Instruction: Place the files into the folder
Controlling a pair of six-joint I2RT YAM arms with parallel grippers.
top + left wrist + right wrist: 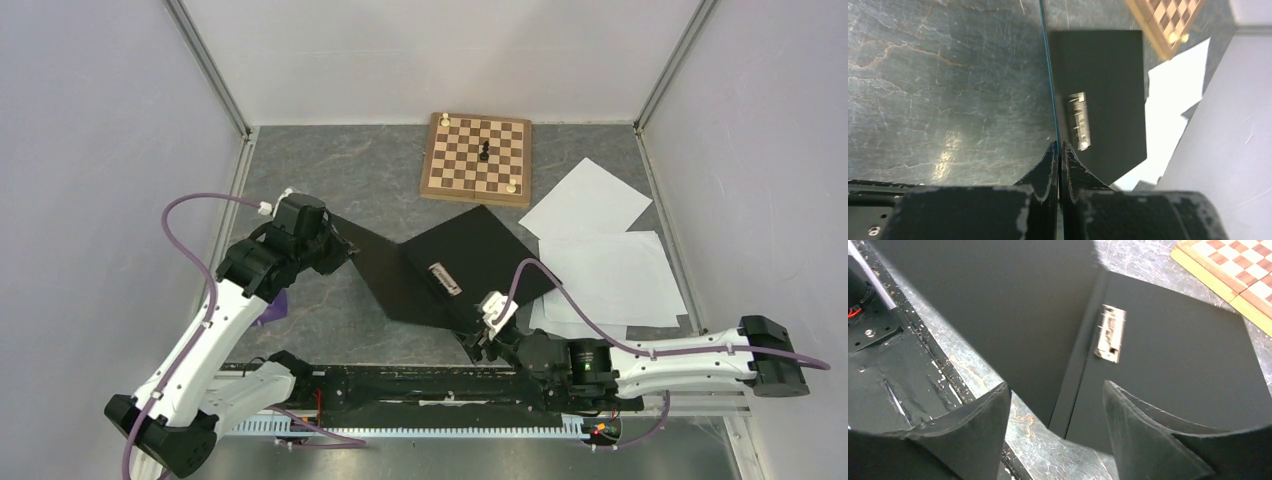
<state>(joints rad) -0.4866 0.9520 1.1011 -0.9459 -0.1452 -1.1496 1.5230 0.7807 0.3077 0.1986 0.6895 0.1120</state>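
Observation:
The folder (pixel 470 255) lies open in the middle of the table, black inside up, with its metal clip (pixel 445 278) by the spine. My left gripper (pixel 335 245) is shut on the outer edge of the left cover, which shows edge-on as a thin teal line (pixel 1050 90) between the closed fingers (pixel 1059 147). My right gripper (pixel 480 335) stands open just off the folder's near corner, at the spine's end (pixel 1057 385), with nothing between its fingers. The files (pixel 600 270), white sheets, lie loosely stacked to the right of the folder, partly under its right cover.
A wooden chessboard (pixel 476 158) with a few pieces sits at the back centre. A purple object (pixel 272 308) lies partly hidden under my left arm. Grey walls close in the left, right and back sides.

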